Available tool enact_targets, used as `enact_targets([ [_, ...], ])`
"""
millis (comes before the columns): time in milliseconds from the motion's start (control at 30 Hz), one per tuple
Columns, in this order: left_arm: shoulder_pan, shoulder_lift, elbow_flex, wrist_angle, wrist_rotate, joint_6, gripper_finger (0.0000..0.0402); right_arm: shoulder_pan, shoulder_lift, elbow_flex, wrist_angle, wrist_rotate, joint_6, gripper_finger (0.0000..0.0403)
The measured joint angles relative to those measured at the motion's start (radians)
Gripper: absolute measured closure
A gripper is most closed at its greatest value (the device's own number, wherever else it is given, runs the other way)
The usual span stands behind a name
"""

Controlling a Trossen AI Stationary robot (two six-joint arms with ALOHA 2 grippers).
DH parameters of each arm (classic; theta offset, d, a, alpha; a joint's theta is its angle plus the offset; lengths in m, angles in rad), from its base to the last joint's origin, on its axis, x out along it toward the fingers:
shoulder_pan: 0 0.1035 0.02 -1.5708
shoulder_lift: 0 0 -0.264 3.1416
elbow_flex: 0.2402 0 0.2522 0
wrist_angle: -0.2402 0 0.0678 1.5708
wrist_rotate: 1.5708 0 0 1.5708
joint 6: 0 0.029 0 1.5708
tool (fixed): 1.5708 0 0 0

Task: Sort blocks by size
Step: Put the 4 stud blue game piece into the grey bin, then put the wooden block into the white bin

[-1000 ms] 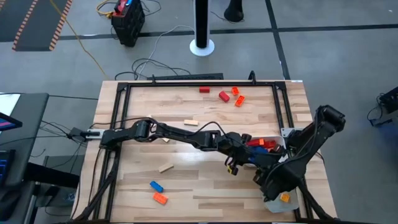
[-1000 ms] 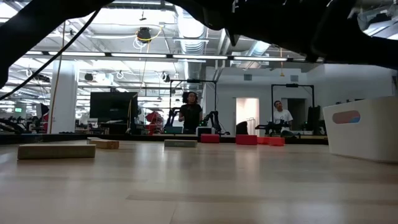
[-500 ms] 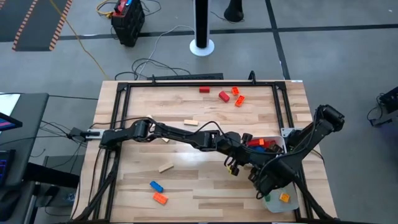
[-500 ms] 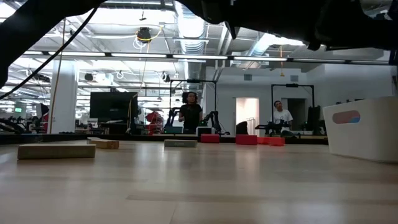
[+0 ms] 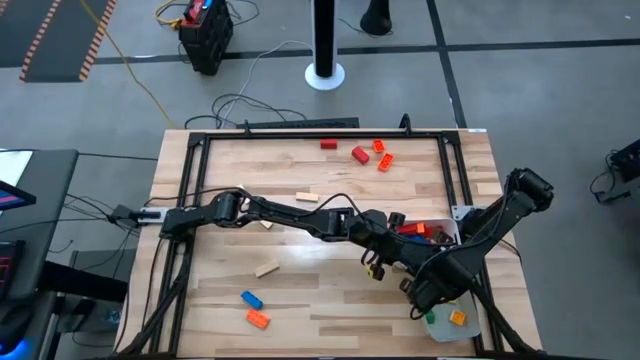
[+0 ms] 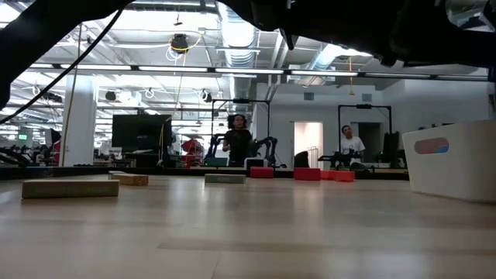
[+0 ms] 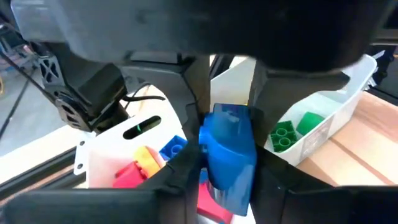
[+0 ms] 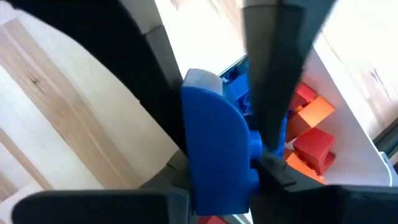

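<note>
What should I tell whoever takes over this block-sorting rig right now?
Left gripper: shut on a blue block, over the trays at the table's right edge.
Right gripper: at the same spot, its fingers also closed on a blue block; I cannot tell whether it is the same one.
Done: the first tray holds red, yellow and blue blocks; the second tray holds green ones.
Left: red and orange blocks at the far edge, three tan blocks mid-table, a loose blue block and an orange block at the near left.
</note>
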Motion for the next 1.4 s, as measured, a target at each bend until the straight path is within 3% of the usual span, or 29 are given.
enact_targets([
  [267,0.013,-0.011,0.0,-0.042,0.003,-0.022,0.0201,-0.001,0.0,0.0,-0.02,-0.003,0.005,0.029],
  [500,0.043,-0.078,0.0,-0.25,-0.012,-0.011,0.016,0.02,-0.004,0.011,-0.07,-0.119,0.098,0.029],
  [733,0.043,-0.089,-0.001,-0.527,-0.013,0.016,0.0157,0.118,-0.004,0.048,0.046,-0.384,0.223,0.0286],
  [867,0.046,-0.092,-0.028,-0.508,-0.015,0.019,0.0158,0.21,-0.001,0.048,0.08,-0.481,0.395,0.0265],
  [1000,0.036,-0.096,-0.113,-0.338,-0.04,0.018,0.0173,0.306,-0.001,0.048,0.096,-0.457,0.593,0.0253],
  [1133,0.012,-0.116,-0.175,-0.184,-0.15,0.039,0.0196,0.363,0.005,0.048,0.109,-0.44,0.709,0.0233],
  [1233,-0.009,-0.153,-0.19,-0.196,-0.23,0.084,0.0211,0.376,0.027,0.048,0.107,-0.402,0.711,0.021],
  [1400,-0.029,-0.235,-0.2,-0.274,-0.236,0.093,0.0227,0.348,0.048,0.048,0.108,-0.391,0.655,0.0175],
])
